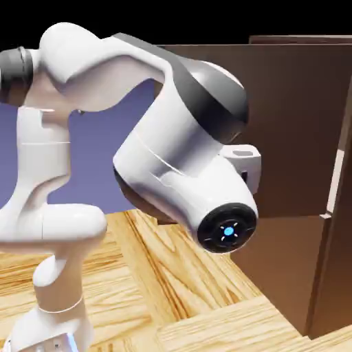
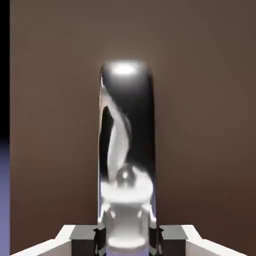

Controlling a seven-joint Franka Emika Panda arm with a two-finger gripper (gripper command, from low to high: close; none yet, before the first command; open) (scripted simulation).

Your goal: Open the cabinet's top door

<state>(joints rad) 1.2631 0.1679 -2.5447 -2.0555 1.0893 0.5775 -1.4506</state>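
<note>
The silver handle (image 2: 127,150) stands upright in the middle of the hand view, large and shiny, on the flat dark-brown top door (image 2: 200,125). My gripper (image 2: 127,240) is shut on the handle's lower end, with a grey fingertip (image 2: 82,239) on either side of it. In the exterior view the top door (image 1: 295,124) is the wide brown panel behind the arm. It seems to stand a little out from the cabinet (image 1: 330,275) body. The arm's white wrist and forearm (image 1: 199,172) hide the gripper and the handle there.
The arm's elbow and forearm fill the exterior view's middle, close to the door panel. A wooden table top (image 1: 172,282) lies below. A pale strip (image 1: 335,179) runs down near the cabinet's right side.
</note>
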